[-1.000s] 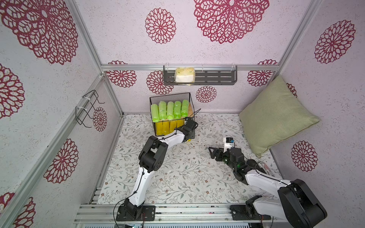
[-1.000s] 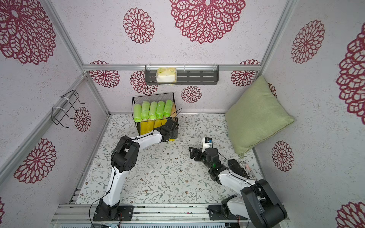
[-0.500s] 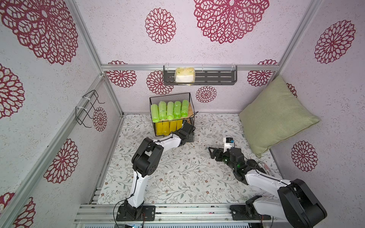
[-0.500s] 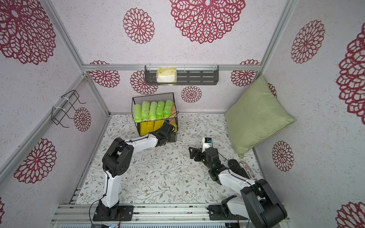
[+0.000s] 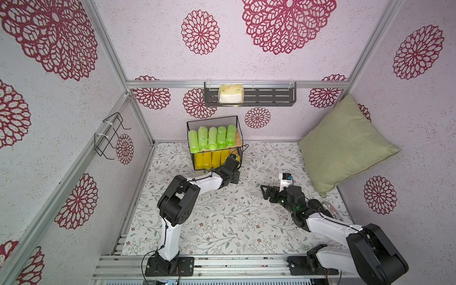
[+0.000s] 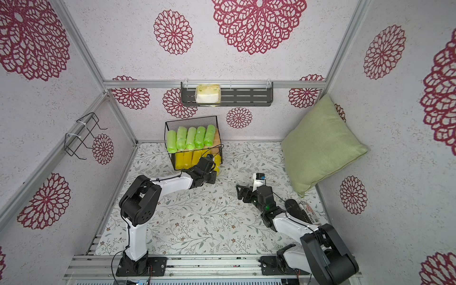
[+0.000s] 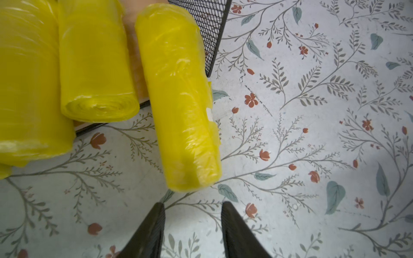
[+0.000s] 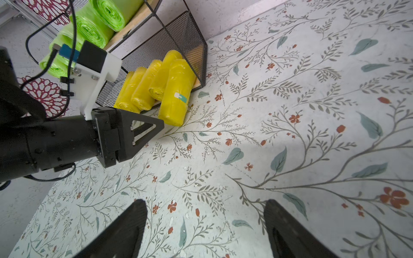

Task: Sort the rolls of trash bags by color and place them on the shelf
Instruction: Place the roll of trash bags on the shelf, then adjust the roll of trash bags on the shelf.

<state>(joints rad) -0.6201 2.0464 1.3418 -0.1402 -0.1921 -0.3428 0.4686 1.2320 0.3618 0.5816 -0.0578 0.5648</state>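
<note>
Left gripper point(image 7: 192, 204) narrowly parted, empty, backed off yellow roll point(image 7: 181, 100) | right gripper point(image 8: 205, 202) wide, empty

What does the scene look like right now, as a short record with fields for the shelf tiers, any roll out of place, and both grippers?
upper tier: five green rolls side by side on the shelf
lower tier: yellow rolls side by side
out of place: end yellow roll sticks out past the front edge
left gripper: jaws slightly apart, empty, just short of that roll
right gripper: open, empty, above the table
</note>
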